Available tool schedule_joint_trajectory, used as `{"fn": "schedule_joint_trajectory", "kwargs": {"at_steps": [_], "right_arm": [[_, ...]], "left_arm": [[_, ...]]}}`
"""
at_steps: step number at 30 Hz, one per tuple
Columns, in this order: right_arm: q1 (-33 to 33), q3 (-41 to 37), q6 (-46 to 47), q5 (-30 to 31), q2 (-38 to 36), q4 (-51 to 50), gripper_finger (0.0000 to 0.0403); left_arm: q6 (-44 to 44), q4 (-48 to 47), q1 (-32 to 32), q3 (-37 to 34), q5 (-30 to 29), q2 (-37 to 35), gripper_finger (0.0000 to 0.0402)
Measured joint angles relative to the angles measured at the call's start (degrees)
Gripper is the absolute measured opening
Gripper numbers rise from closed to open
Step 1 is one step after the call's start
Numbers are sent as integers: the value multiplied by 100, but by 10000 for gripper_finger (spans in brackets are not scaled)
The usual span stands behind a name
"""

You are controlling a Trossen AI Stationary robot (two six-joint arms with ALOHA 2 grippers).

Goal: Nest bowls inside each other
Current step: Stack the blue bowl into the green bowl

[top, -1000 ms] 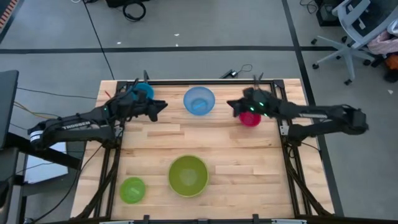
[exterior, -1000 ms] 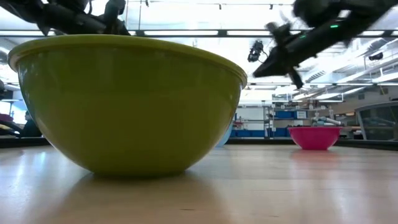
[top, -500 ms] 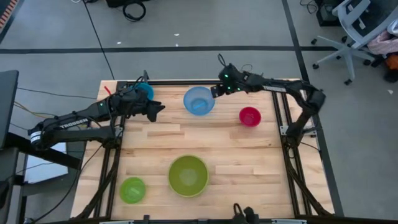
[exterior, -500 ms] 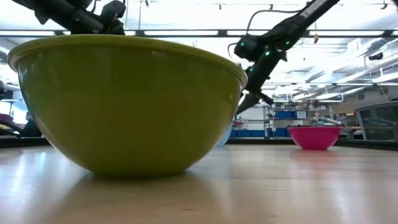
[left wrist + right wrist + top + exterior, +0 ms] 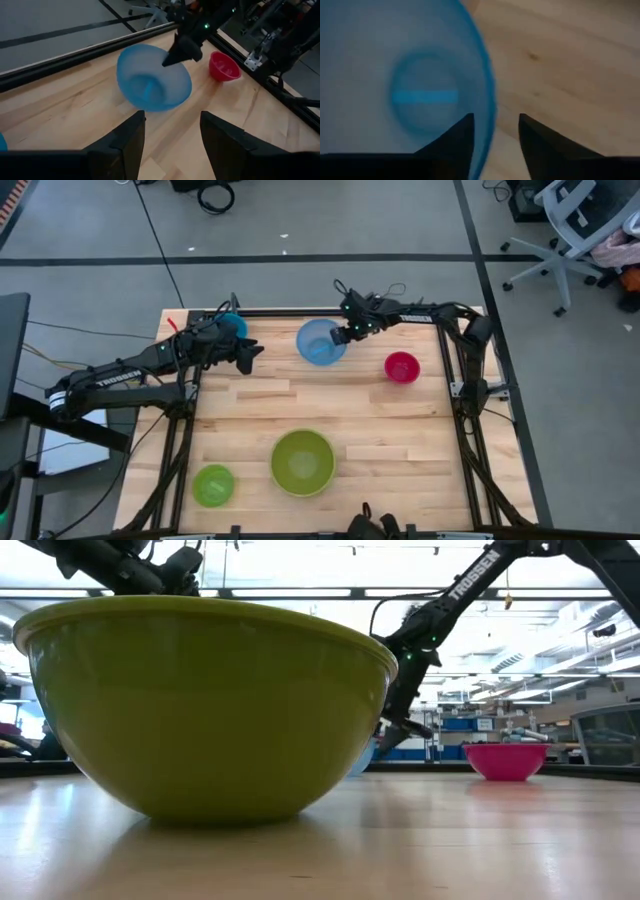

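Note:
The light blue bowl (image 5: 320, 342) stands on its base at the table's far middle. My right gripper (image 5: 346, 334) is open at the bowl's right rim, one finger on each side of it. My left gripper (image 5: 250, 356) hovers open with nothing between its fingers, left of that bowl. Behind it, the teal bowl (image 5: 234, 326) is partly hidden by the left arm. The magenta bowl (image 5: 401, 367) sits to the right. The large lime green bowl (image 5: 303, 462) and the small one (image 5: 213, 485) stand near the front edge. My right gripper straddles the light blue bowl's right rim (image 5: 488, 112), one finger (image 5: 462, 135) inside the bowl and one outside. It comes slanting down from the table's right. The bowl rests on the table. I cannot tell whether either finger touches the rim.
Black rails (image 5: 455, 385) run along the table's sides and far edge. Bare wood (image 5: 380, 425) lies between the far bowls and the green ones. In the low view the large green bowl (image 5: 200, 705) fills the foreground, with the magenta bowl (image 5: 505, 760) behind at right.
My right gripper has left the spot over the magenta bowl. It has swung toward the table's left and far edge, then come down, tipping steeply downward, onto the light blue bowl's right rim. The bowls have stayed in place.

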Motion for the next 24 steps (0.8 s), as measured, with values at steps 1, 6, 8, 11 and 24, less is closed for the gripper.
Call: {"fn": "schedule_joint_trajectory", "kwargs": {"at_steps": [1,6,8,11,24], "right_arm": [[30,0,-10,2,-1,-47,134],[318,0,-499,195,-373,-146,18],[475,8,-553,374,-589,-89,18],[749,7,-601,493,-961,-310,11],[2406,6,296,942,-1743,-524,10]], "left_arm": [[-2,-3,0,0,1,0,192],[-34,-18,-1,0,1,1,192],[-44,-19,0,0,-3,0,192],[-90,-15,0,0,-7,0,192],[-175,22,-2,-2,-121,0,192]]}}
